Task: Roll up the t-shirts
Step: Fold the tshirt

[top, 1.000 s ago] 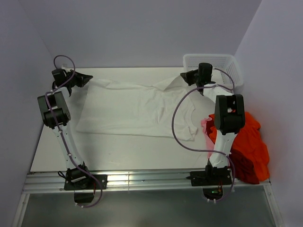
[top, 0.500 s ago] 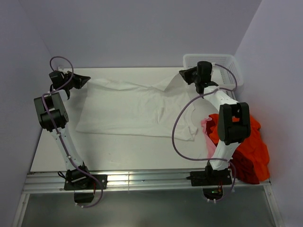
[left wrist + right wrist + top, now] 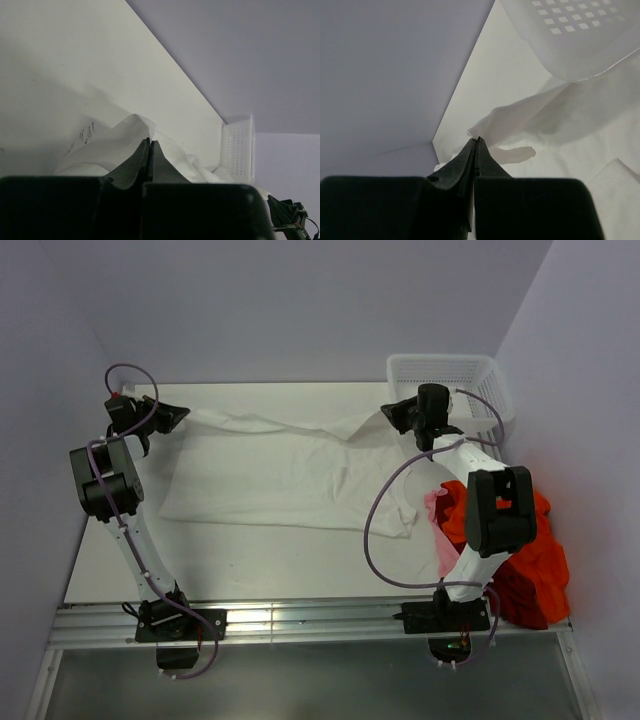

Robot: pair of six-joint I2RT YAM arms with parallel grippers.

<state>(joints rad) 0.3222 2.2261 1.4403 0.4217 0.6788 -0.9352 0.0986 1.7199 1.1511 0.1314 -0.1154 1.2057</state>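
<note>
2 corners look pinched: left gripper (image 3: 178, 416) and right gripper (image 3: 392, 412) clench the white t-shirt's (image 3: 280, 475) far edge. It has pulled straighter for rolling.

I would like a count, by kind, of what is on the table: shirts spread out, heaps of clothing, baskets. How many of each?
white t-shirt, spread out: 1
orange-red heap of clothing: 1 (the shirts in it cannot be counted)
white mesh basket: 1
Total: 3
</note>
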